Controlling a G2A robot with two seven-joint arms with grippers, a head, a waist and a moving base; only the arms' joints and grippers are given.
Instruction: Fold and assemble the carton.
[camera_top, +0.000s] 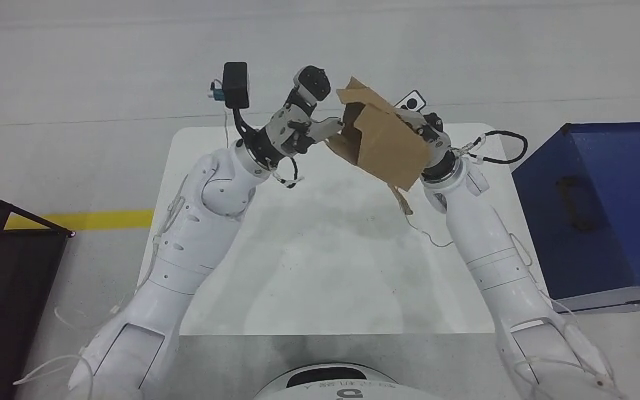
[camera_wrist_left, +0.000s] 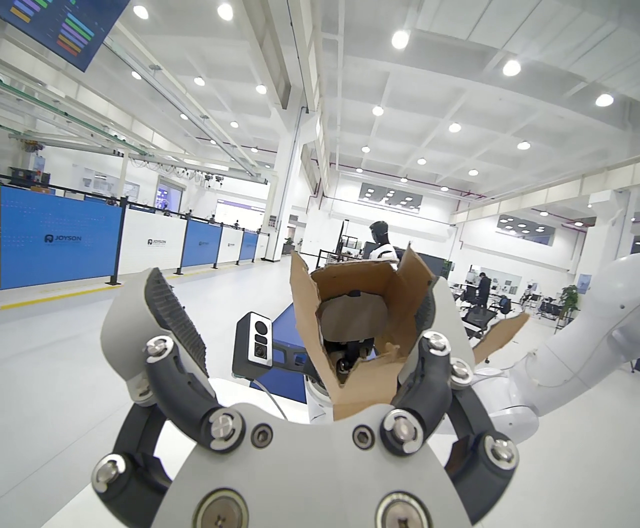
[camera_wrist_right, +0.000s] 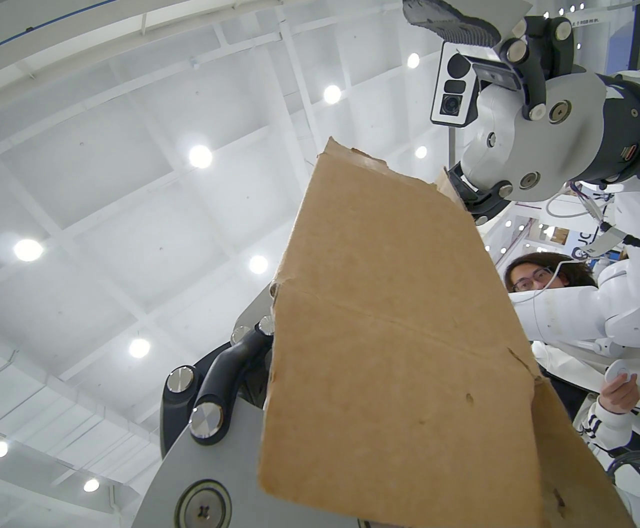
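Above the tabletop's (camera_top: 330, 260) far edge, the carton (camera_top: 385, 140) hangs tilted in the air. Its open end and ragged flaps face the left hand (camera_top: 328, 104). The right hand (camera_top: 428, 128) grips it from the other end, one finger showing inside the carton. The left hand is spread wide: one finger (camera_wrist_left: 435, 310) lies against a flap, the other (camera_wrist_left: 172, 315) stands well apart.

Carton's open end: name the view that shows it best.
Left wrist view: it looks straight into the carton, past its ragged flaps. The top view shows its outside from above; the right wrist view, one flat panel.
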